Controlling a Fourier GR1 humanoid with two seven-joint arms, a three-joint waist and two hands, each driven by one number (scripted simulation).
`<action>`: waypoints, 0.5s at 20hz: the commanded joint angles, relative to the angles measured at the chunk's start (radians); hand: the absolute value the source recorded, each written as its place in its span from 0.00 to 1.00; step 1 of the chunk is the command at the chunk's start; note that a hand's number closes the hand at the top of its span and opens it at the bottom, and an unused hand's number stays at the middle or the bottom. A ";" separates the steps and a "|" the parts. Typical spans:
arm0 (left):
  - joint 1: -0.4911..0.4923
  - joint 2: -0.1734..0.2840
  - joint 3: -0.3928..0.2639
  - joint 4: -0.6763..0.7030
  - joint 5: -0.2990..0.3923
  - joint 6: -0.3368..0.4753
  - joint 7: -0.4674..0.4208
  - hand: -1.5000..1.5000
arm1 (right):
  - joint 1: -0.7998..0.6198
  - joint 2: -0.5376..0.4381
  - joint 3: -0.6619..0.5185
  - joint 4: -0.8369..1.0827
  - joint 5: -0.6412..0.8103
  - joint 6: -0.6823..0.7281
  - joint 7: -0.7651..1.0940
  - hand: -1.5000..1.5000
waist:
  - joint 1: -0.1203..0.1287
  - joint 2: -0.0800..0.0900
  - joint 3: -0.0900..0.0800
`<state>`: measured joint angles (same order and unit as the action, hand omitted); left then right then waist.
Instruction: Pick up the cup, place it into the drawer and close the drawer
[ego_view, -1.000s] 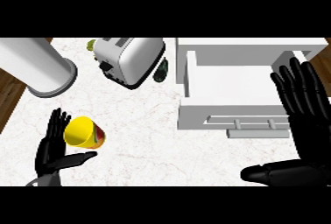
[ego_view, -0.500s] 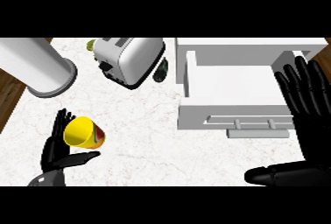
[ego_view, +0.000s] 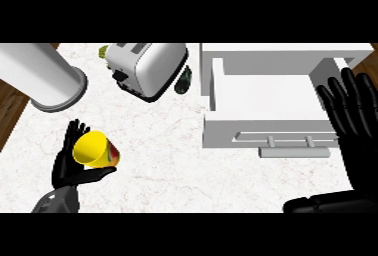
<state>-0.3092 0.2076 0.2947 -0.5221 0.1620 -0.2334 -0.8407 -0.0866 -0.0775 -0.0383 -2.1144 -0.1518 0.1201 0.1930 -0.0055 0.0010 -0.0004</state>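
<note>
The yellow cup (ego_view: 94, 148) lies tilted on the white counter at the lower left, its open mouth facing up and left. My left hand (ego_view: 68, 169) is against it: straight fingers stand behind its left side and the thumb reaches under its base. The white drawer (ego_view: 221, 92) is pulled open at the upper right, its inside bare, its handle (ego_view: 289, 140) on the front panel. My right hand (ego_view: 356, 116) is open with its fingers pointing up, over the drawer's right edge.
A white toaster (ego_view: 151, 67) stands at the top centre, with a dark bottle (ego_view: 183, 80) lying beside it and a yellow-green item (ego_view: 103, 50) behind it. A tall white cylinder (ego_view: 40, 75) stands at the upper left. Wooden floor (ego_view: 11, 107) shows past the counter's left edge.
The left thumb has crept up closer under the cup, which has barely moved. The right hand has shifted slightly to the right along the drawer's side.
</note>
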 joint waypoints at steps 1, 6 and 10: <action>0.013 0.017 0.000 0.019 0.029 -0.066 0.010 0.00 | 0.023 0.001 -0.003 0.014 0.009 0.016 -0.044 0.00 | 0.003 -0.001 0.000; -0.050 0.033 0.012 0.156 0.029 -0.174 -0.088 0.00 | 0.039 0.007 -0.009 0.037 -0.004 0.025 -0.068 0.00 | -0.005 0.002 -0.001; -0.056 -0.006 -0.004 0.147 0.037 -0.194 -0.070 0.00 | -0.002 0.003 0.011 -0.028 -0.017 -0.001 0.044 0.00 | -0.003 0.000 -0.001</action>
<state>-0.3559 0.2145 0.2933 -0.4002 0.1887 -0.3460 -0.8624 -0.0887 -0.0744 -0.0356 -2.1032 -0.1511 0.1244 0.1866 -0.0078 0.0022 -0.0009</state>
